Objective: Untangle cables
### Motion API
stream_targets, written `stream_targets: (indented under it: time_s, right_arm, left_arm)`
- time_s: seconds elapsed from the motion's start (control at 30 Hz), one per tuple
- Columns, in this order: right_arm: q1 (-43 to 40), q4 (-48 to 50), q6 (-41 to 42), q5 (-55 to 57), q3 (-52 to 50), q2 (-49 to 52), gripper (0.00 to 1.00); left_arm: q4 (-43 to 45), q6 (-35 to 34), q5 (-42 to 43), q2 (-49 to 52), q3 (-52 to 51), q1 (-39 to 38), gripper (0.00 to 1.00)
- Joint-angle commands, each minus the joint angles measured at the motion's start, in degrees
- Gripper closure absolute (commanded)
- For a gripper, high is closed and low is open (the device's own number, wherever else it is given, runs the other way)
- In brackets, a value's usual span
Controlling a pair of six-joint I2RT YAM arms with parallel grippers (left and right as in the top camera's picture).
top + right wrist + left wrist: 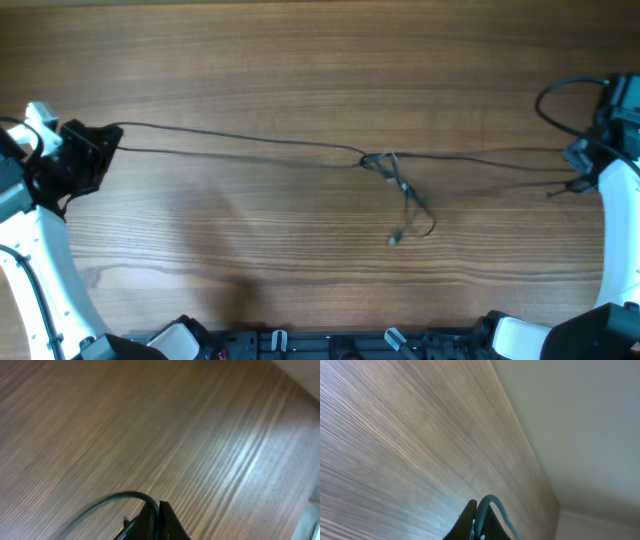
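A bare wooden table [300,60] with strong grain fills the overhead view, and past its far edge the left wrist view shows only a pale wall. At the left edge of the table the left gripper [108,142] is clenched, and at the right edge the right gripper [583,170] is clenched too. Both wrist views show their fingers pressed together with a curve of wire coming out of the tips, so each appears to be pinching part of the cables [240,137]. These run as thin black strands across the middle of the table from one gripper to the other, drawn nearly straight. A little right of centre they meet in a small knot [378,160]. Below it hangs a loose loop [428,225] and a short tail with a plug end [393,239]. The wire looks very light, limp and slippery, with no stiffness to hold a shape. Pulling harder on the strands would likely tighten the knot. A better hold is probably close beside the knot or on the free plug tail, where the loop can be eased open.
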Motion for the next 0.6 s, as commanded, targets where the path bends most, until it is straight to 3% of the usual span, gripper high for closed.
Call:
stream_targets:
  time_s: [0.0, 0.07, 0.1, 0.2, 0.27, 0.43, 0.57]
  right_arm:
    - [-3.7, 0.9, 1.0, 1.4, 0.7, -0.9, 0.96]
    - [-4.2, 2.2, -0.3, -4.9, 0.7, -1.0, 0.96]
    - [-4.1, 3.9, -4.8, -12.2, 0.7, -1.0, 0.96]
    - [-1.9, 10.8, -25.1, -50.1, 0.7, -1.0, 0.96]
    - [2.3, 12.3, -31.4, -64.7, 0.7, -1.0, 0.96]
    - [15.5, 11.7, -40.4, -68.5, 0.7, -1.0, 0.96]
    - [23.0, 12.2, -43.9, -69.6, 0.7, -1.0, 0.96]
  left_arm:
    - [2.1, 0.5, -2.0, -0.7, 0.3, 2.0, 0.96]
    - [3.0, -2.0, -1.8, -0.7, 0.3, 2.0, 0.96]
    - [3.4, -2.6, -0.5, -0.7, 0.3, 1.5, 0.96]
    - [4.0, -2.5, 4.8, -0.7, 0.3, -2.7, 0.96]
    - [4.0, -1.7, 5.1, -0.7, 0.3, -9.3, 0.96]
    - [6.4, 0.3, 3.7, 0.5, 0.3, -27.5, 0.96]
    - [6.8, 0.3, -1.5, 2.5, 0.3, -37.2, 0.96]
